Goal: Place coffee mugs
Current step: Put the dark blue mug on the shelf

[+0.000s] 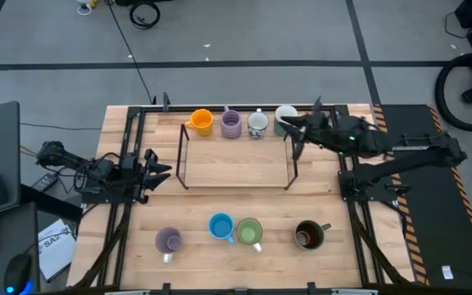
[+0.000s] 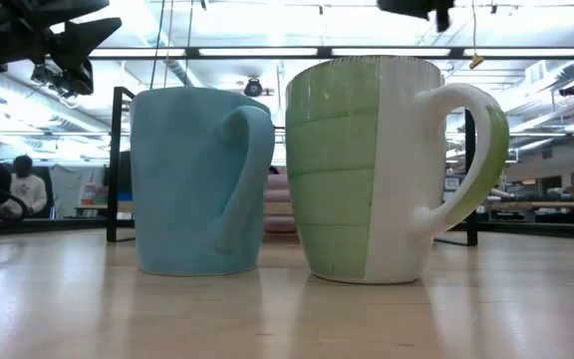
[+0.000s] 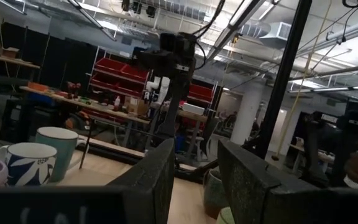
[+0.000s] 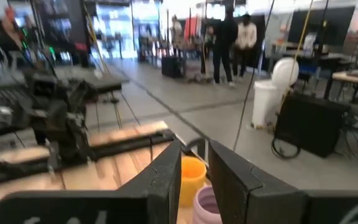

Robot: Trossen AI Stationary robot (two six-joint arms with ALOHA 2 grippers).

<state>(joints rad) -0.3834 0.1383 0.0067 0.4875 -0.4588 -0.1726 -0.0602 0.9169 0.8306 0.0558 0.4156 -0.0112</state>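
Wooden table point(image 1: 236, 176) carries a black wire rack point(image 1: 236, 156). Along its far edge stand the orange mug point(image 1: 201, 122), a purple mug point(image 1: 231, 124), the patterned white mug point(image 1: 257, 124) and the pale mug point(image 1: 285, 115). Near the front stand another purple mug point(image 1: 168, 240), the blue mug point(image 1: 220, 226), the green mug point(image 1: 249, 233) and the brown mug point(image 1: 309, 235). The right gripper point(image 1: 292, 129) hangs released beside the pale mug, fingers slightly apart. The left gripper point(image 1: 161, 170) waits empty beside the rack's left side.

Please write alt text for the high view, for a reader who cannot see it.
Seen from above, a wooden table holds two rows of four mugs, far and near. The right gripper hovers at the far row's right end; the left gripper waits at the table's left side.
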